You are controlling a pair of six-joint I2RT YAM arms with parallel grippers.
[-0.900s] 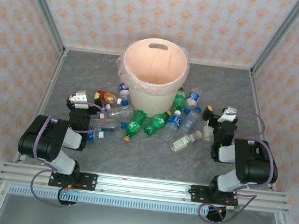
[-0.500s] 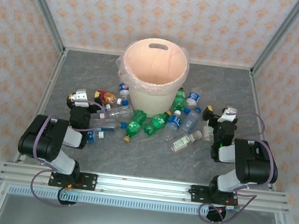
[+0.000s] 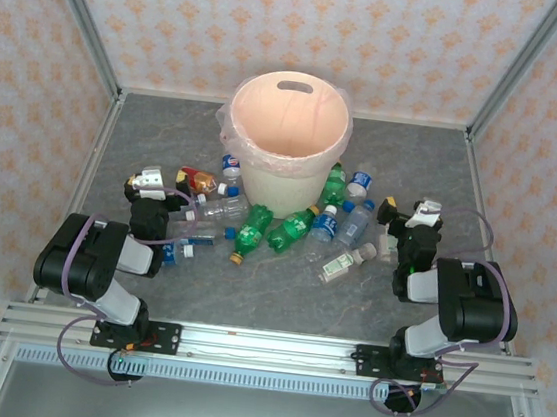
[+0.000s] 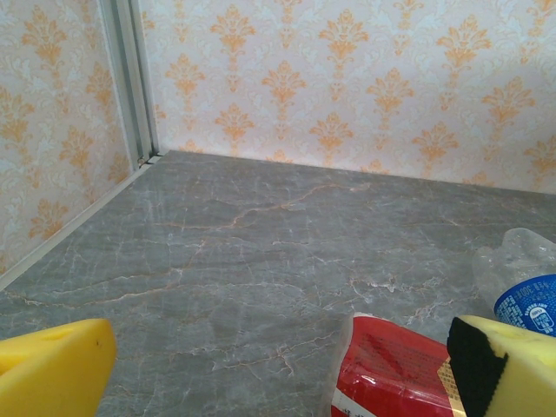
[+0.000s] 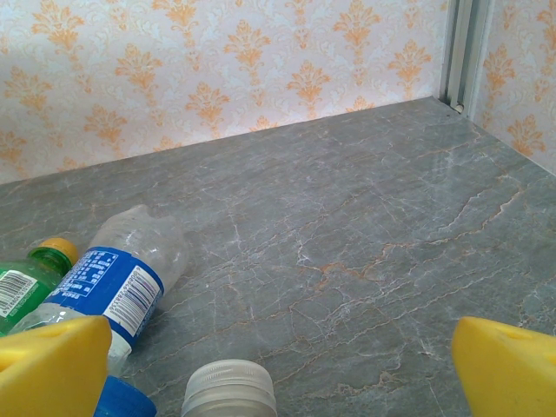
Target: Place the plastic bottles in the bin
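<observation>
I see the bin (image 3: 282, 181) at the far middle of the grey, marble-veined tabletop (image 3: 279, 294). It is a round, smooth cream bucket with a slot handle at the rim and a thin, crinkled clear liner (image 3: 225, 122) folded over its edge. Its inner wall shows bare.

The plastic bottles (image 3: 254, 228) lie on their sides in a loose arc around its foot, some green, some clear with blue caps and labels.

My left tool (image 3: 150, 186) is spread wide. In its wrist view the yellow foam pads (image 4: 52, 369) sit far apart, with a glossy red-labelled bottle (image 4: 391, 369) just inside the right-hand one.

My right tool (image 3: 413, 216) is spread wide too. Ahead of it lie a clear blue-labelled bottle (image 5: 122, 278), a green yellow-capped bottle (image 5: 22, 282) and a ribbed white cap (image 5: 228, 387).
</observation>
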